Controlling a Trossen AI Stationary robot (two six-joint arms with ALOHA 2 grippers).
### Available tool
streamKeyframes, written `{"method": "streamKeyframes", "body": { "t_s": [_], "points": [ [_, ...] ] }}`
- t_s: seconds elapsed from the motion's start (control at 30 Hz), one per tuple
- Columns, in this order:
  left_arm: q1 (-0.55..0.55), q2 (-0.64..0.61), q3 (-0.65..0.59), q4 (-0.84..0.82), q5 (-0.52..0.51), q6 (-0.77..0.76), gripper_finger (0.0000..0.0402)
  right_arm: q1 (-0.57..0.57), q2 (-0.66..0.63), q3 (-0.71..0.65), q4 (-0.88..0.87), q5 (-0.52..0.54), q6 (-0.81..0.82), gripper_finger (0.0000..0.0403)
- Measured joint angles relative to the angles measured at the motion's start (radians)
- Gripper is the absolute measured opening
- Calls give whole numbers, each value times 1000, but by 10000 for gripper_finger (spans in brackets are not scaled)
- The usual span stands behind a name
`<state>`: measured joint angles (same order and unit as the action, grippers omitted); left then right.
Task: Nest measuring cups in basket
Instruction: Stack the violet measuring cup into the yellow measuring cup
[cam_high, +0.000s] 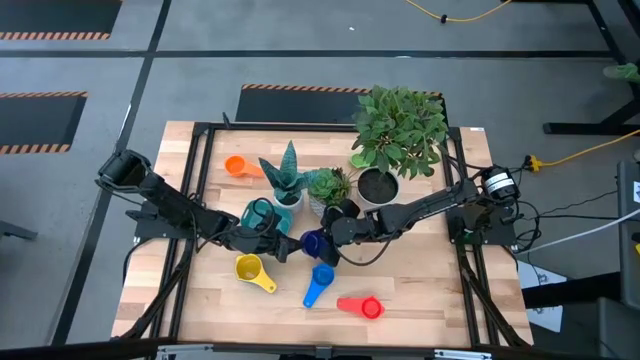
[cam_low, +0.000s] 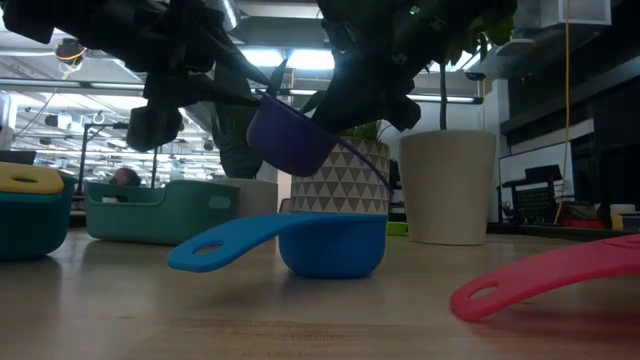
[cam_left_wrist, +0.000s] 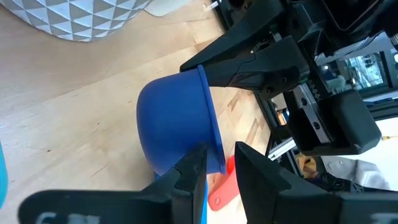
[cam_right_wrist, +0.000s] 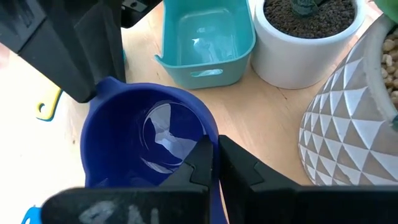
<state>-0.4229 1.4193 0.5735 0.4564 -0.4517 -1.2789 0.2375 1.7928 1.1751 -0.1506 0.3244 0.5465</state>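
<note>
Both tools on half-hidden navy cup

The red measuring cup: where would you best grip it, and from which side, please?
Probably the red measuring cup by its flat handle, from above: it lies clear of everything else, and the low view shows the handle slanting off the table.

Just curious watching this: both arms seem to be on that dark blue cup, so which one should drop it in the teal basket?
Probably the left end effector: the basket sits right beside it.
</note>
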Motion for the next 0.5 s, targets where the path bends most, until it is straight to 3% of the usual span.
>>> {"method": "streamKeyframes", "body": {
  "t_s": [0.23, 0.5],
  "points": [
    [11, 0, 0, -2, -3, -1, 68, -1, 0, 0, -1, 3, 0, 20],
    [19, 0, 0, -2, 1, 2, 8, -2, 0, 0, -3, 6, -2, 20]
  ]
}}
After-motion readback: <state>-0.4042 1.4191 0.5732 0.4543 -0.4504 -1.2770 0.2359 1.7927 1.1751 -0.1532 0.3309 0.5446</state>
